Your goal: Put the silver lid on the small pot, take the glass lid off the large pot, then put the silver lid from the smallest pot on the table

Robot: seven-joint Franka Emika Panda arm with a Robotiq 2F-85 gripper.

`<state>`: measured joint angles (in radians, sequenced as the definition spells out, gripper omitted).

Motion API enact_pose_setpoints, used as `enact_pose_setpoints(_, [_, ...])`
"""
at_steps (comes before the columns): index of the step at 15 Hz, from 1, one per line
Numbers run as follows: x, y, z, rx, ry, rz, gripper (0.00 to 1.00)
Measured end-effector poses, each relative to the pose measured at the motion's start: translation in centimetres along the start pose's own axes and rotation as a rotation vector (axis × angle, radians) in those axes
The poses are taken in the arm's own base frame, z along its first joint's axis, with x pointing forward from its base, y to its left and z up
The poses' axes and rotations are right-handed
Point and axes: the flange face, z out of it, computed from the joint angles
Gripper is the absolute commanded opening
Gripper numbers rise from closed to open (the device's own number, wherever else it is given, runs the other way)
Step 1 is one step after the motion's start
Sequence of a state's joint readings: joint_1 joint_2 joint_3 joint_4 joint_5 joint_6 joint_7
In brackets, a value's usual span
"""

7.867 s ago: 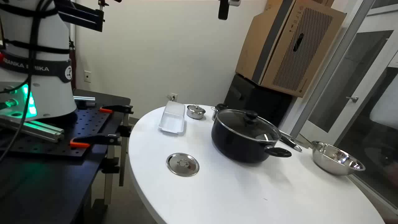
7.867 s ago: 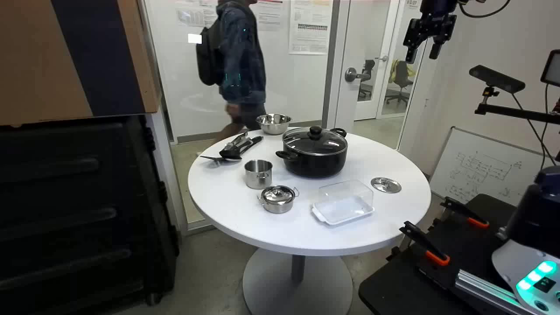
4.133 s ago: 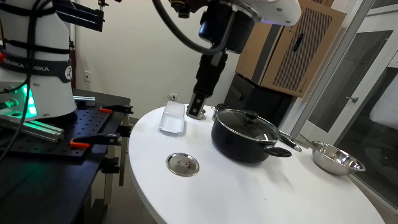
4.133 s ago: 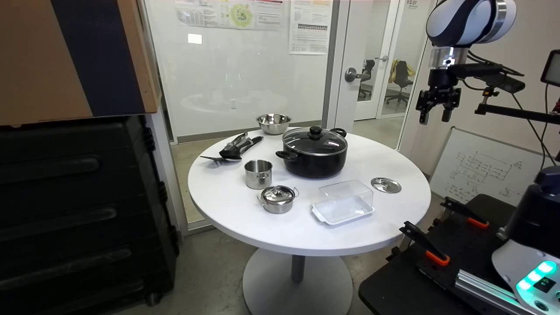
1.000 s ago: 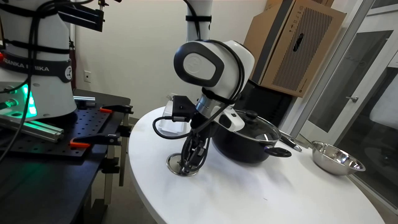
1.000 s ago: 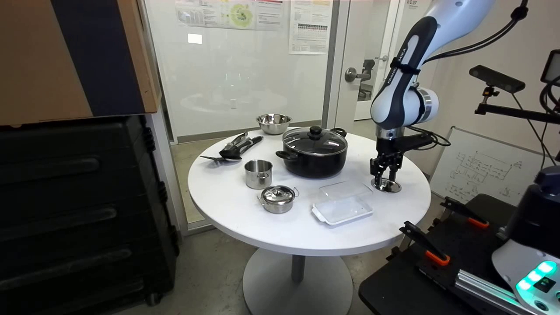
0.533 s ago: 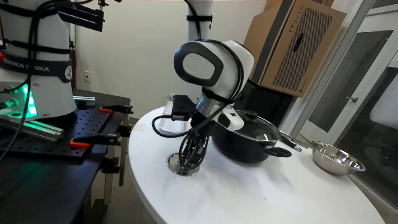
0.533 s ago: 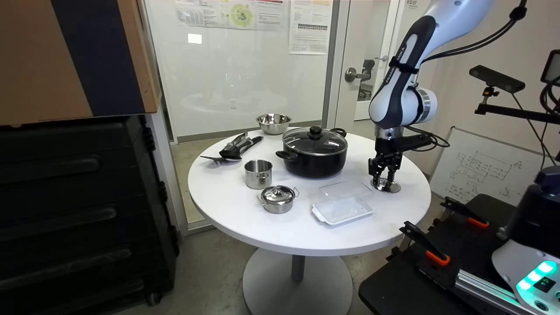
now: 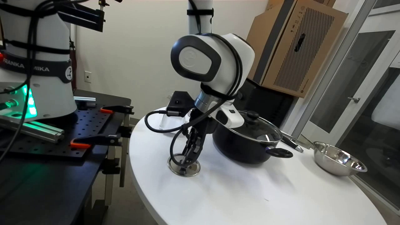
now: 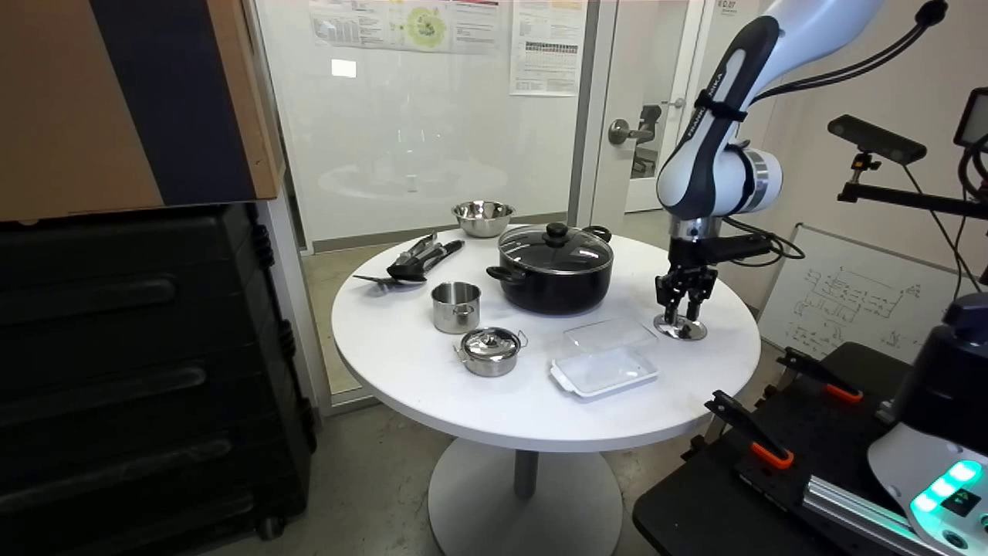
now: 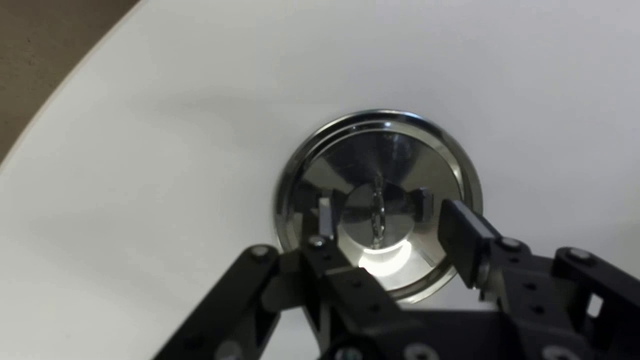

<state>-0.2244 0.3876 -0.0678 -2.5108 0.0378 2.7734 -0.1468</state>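
Silver lid (image 11: pixel 378 205) on tbl (image 10: pixel 502 405), parted gripper (image 10: pixel 681 316) abv

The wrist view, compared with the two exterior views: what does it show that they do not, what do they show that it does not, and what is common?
Only the wrist view shows clearly the loop handle of the silver lid, appearing between the fingers of the open gripper.

Only the exterior views show the large pot with the glass lid on it, and the steel bowl. The open steel pot appears in an exterior view.

All share the silver lid lying on the table, with the gripper over it.
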Motion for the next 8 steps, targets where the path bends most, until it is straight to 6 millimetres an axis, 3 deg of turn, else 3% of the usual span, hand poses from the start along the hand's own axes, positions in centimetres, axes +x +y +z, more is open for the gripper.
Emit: enact_pose_setpoints(8, [-0.93, 0.22, -0.23, 0.002, 0.001, 0.010, 0.43])
